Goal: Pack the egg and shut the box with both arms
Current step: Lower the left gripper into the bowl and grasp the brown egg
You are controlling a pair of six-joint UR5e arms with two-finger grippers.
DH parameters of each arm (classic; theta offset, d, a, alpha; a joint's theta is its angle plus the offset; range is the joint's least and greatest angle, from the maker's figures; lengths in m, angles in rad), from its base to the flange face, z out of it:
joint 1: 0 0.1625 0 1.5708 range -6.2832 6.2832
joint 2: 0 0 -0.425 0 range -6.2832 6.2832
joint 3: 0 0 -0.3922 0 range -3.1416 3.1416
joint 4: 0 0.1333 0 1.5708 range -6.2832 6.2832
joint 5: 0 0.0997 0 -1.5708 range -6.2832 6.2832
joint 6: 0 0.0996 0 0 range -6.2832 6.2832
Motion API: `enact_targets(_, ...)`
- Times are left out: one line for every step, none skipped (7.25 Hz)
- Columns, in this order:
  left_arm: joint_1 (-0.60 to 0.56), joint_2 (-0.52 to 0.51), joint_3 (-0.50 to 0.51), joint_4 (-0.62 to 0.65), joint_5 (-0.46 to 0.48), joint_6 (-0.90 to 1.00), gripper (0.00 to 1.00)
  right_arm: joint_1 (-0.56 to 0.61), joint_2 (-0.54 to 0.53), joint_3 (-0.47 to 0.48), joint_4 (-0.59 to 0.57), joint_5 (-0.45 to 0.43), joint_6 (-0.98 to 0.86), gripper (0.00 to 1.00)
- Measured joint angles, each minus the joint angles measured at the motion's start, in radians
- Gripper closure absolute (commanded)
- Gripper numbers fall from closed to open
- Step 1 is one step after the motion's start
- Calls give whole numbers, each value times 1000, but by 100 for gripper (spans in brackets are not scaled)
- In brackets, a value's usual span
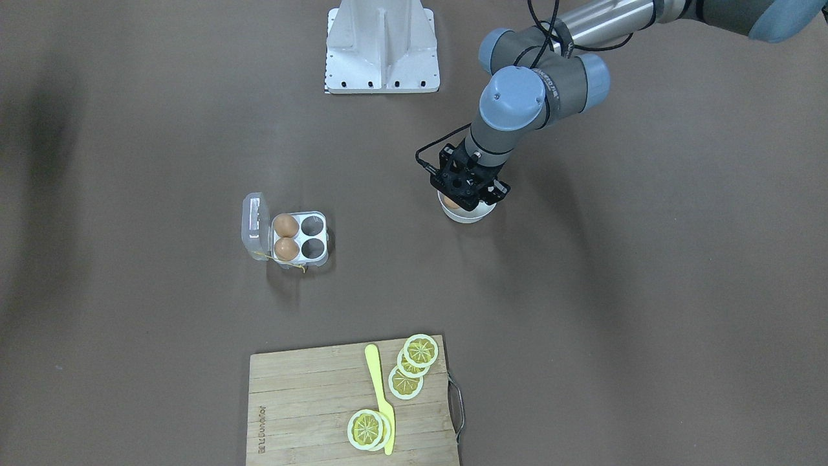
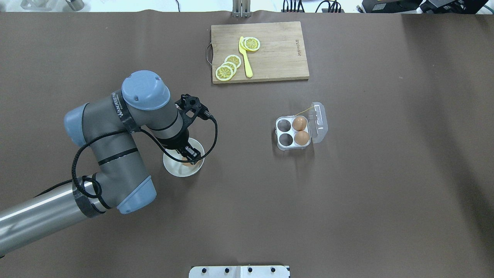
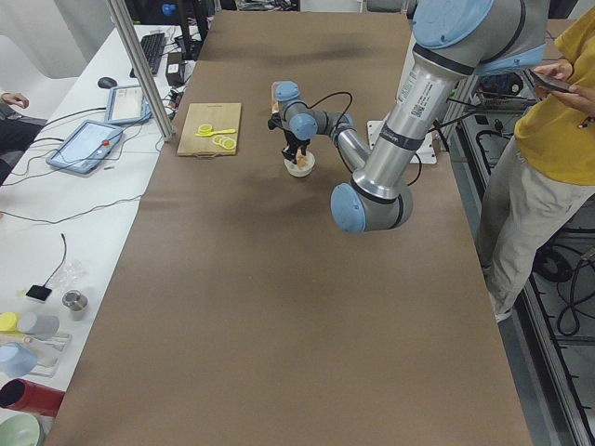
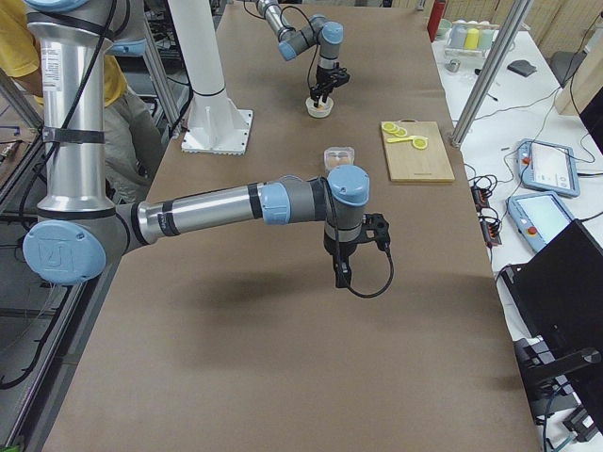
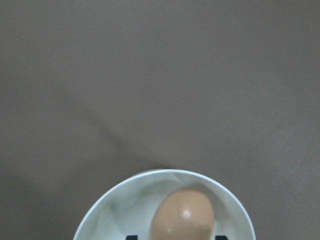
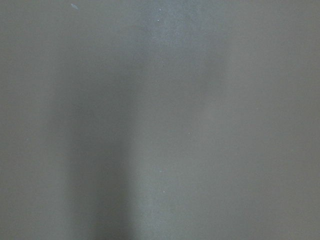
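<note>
The left arm (image 2: pixel 115 154) comes in from the lower left of the overhead view. Its silver tube runs up to a tightly folded elbow and wrist, and the last link turns straight down so that the left gripper (image 2: pixel 188 155) reaches into the white bowl (image 2: pixel 171 168) left of centre. In the left wrist view the egg (image 5: pixel 183 215) lies in the bowl at the bottom middle of the frame, with the black fingertips (image 5: pixel 131 237) just showing at the lower edge on either side of it; the jaws stand spread astride the egg, a strip of white bowl showing between the left-hand tip and the shell, so nothing is pinched. The box (image 2: pixel 292 131) sits well apart, right of centre, its clear lid (image 2: pixel 319 123) swung open on the side away from the bowl. Two other eggs (image 2: pixel 300 123) fill the cells beside the lid, and the two cells nearer the bowl are empty. The right arm (image 4: pixel 198 212) shows only in the right-side view, stretched level across mid-frame, its wrist bent down and the right gripper (image 4: pixel 340 278) hanging over the bare table (image 2: pixel 347 212); whether its fingers are apart or together cannot be told. A cutting board (image 2: pixel 278 58) lies at the top centre of the overhead view
</note>
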Motion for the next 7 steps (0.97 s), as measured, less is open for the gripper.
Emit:
enact_targets(2, 0, 2, -1, 0, 0, 39, 0, 0, 0, 0, 0, 0, 0)
enact_targets(5, -1, 5, -2, 1, -1, 39, 0, 0, 0, 0, 1, 0, 0)
enact_targets(8, -2, 9, -3, 1, -2, 39, 0, 0, 0, 0, 1, 0, 0)
enact_targets(9, -5, 13, -3, 1, -2, 39, 0, 0, 1, 0, 0, 0, 0)
enact_targets(9, -5, 15, -4, 1, -2, 39, 0, 0, 1, 0, 0, 0, 0)
enact_targets(10, -6, 18, -6, 1, -2, 39, 0, 0, 1, 0, -1, 0, 0)
enact_targets(12, -6, 26, -12, 1, -2, 39, 0, 0, 1, 0, -1, 0, 0)
